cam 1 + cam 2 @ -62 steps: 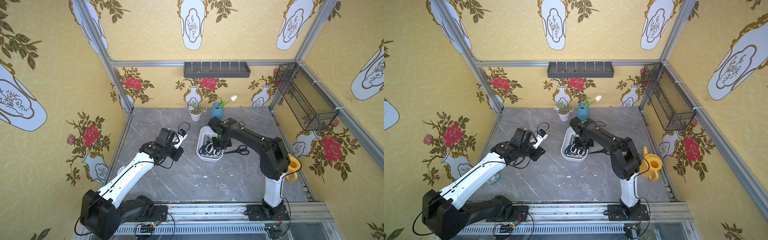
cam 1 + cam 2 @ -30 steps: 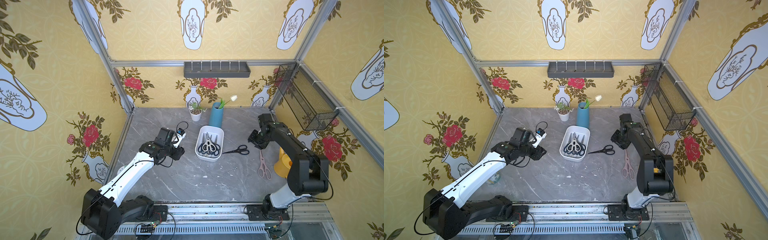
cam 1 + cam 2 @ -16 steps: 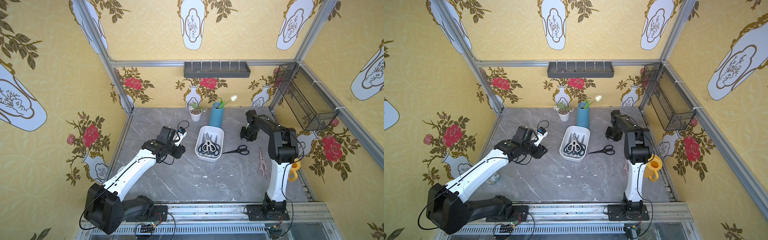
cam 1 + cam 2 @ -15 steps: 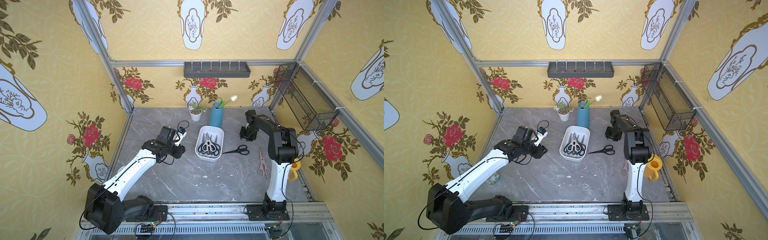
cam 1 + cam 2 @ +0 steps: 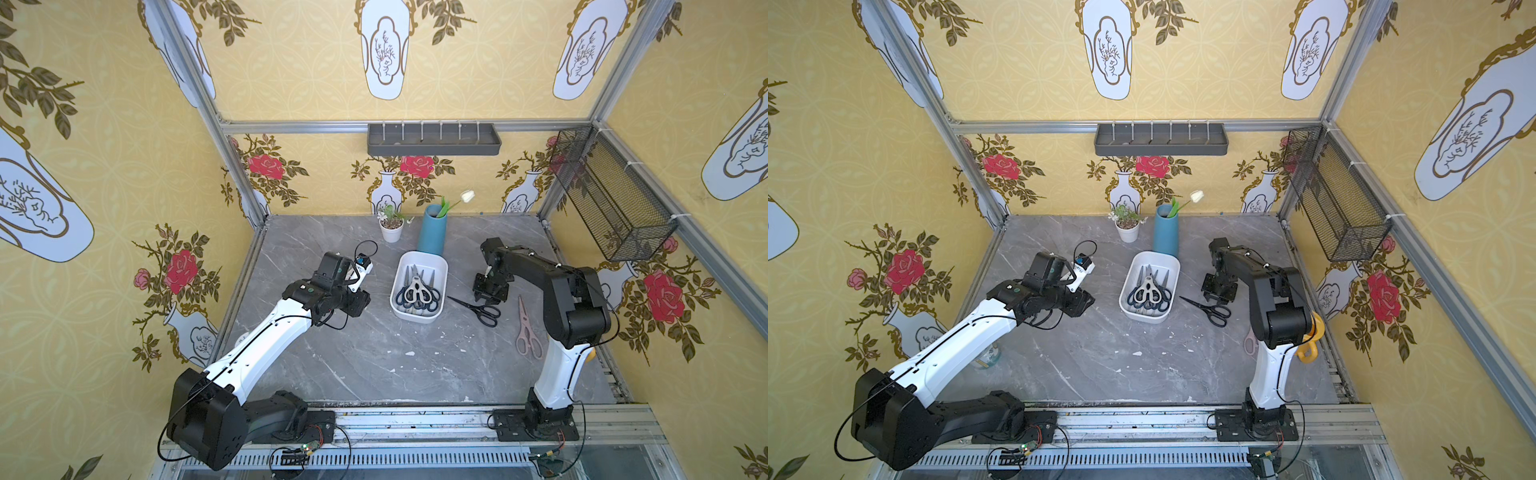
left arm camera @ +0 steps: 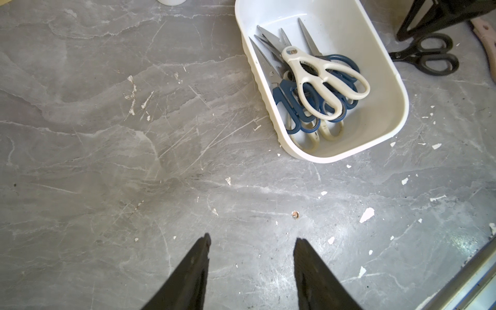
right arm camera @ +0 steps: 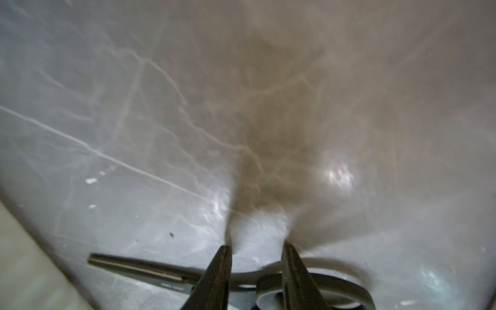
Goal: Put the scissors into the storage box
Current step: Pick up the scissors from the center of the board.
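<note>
Right pincer (image 5: 487, 296), moved from storage box (image 5: 415, 318), narrowly parted, empty; black-handled scissors (image 5: 473, 306) just beneath; hazard: off-centre closing may skid them away.

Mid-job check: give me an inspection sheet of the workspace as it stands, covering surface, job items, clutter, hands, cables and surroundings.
Surface: grey marble tabletop, scratched, with scattered white flecks.
Job's things: storage box holds several scissors, cream-handled shears on top; black scissors and pink shears lie outside it on the tabletop.
Clutter: blue vase with a tulip; potted plant; yellow watering can, partly hidden behind the right arm.
Hands: left hand open, empty, over bare tabletop; right hand open, low over the black scissors.
Cables: black cable looped at the left wrist; nothing seen snagged.
Surroundings: grey wall tray; wire mesh basket.
</note>
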